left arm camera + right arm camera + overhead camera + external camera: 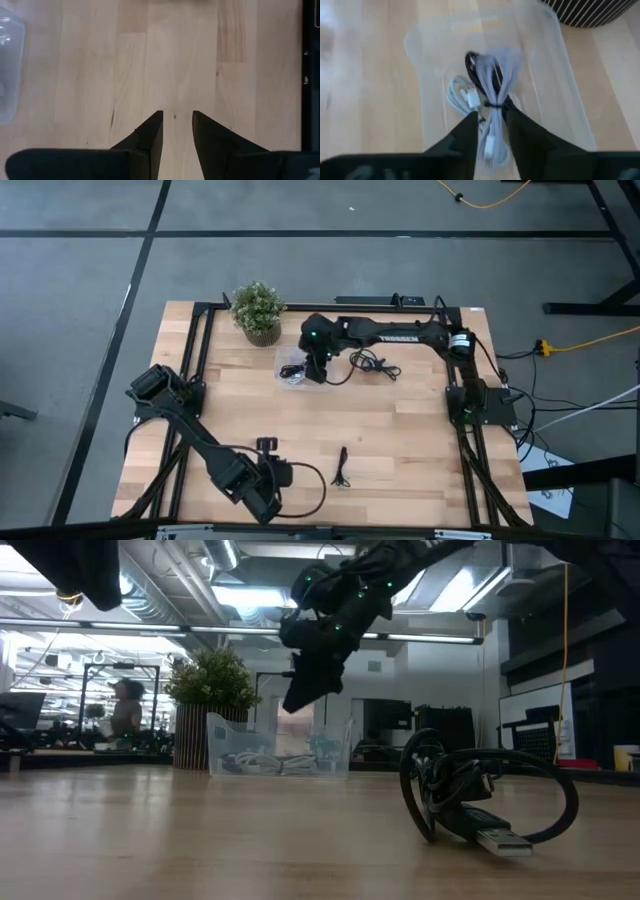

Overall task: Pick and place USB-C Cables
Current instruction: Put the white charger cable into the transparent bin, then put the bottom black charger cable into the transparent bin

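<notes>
A clear plastic container (283, 361) (230, 745) stands on the far half of the table, next to a potted plant. My right gripper (491, 115) (298, 700) hovers open just above it, pointing down. A white cable (457, 95) and a black cable loop (472, 67) lie on the container's floor. A blurred light grey bundle (502, 70) shows in the gap between my right fingers. Two black cables lie on the wood: one (375, 363) right of the container, one (342, 467) (480, 795) near the near edge. My left gripper (177, 114) (265, 448) waits open above bare wood near the near edge.
The potted plant (258, 310) (210, 690) stands close to the container's far left side; its ribbed pot (590, 12) shows beyond the container wall. The container's corner (10, 65) shows in the left wrist view. Bare wood lies in the table's middle. A person sits far off in the room.
</notes>
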### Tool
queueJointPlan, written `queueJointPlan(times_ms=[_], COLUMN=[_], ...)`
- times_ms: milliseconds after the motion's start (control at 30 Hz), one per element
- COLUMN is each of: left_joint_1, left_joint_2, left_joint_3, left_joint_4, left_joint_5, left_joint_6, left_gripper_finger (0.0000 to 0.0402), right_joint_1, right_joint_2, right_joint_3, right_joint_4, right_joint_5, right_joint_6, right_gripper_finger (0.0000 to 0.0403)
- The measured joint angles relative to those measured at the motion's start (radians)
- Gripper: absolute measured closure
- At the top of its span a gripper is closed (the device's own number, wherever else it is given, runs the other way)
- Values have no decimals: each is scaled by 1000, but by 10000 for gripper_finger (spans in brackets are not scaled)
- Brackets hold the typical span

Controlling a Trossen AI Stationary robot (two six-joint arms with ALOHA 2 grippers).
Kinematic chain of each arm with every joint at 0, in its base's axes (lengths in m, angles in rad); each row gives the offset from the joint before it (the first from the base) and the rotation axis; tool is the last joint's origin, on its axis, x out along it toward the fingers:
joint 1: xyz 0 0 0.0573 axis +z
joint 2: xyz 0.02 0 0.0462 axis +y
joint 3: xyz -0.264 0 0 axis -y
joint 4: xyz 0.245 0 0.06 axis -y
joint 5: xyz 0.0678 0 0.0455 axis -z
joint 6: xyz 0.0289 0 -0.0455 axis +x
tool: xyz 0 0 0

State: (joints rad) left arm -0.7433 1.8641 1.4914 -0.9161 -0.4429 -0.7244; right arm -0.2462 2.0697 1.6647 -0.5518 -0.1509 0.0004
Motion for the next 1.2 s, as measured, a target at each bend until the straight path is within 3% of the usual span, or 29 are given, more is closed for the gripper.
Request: queueJointPlan(times_ms=[233,400,633,833,1033,1200], left_joint_1=[-2,-1,-1,-1,15,104], left_joint_2=[0,0,0,0,0,0], left_joint_3=[0,0,0,0,0,0], left_joint_4=[1,0,0,0,5,127], left_joint_5=[-1,-11,-19,-46,-120,-270], left_joint_6=[-4,-5,-5,-4,62,238], left_gripper_finger=[304,305,305,305,305,305], right_joint_1=[0,0,0,0,29,95], right_joint_2=[-33,-88,-141,-258,-468,-706], right_joint_3=[8,8,6,-53,-221,-412], right_joint_4=[-85,-464,-920,-977,-966,-975], right_joint_5=[-1,12,138,158,157,121], right_joint_6=[11,-92,-134,-48,147,322], right_gripper_finger=[257,256,261,261,261,261])
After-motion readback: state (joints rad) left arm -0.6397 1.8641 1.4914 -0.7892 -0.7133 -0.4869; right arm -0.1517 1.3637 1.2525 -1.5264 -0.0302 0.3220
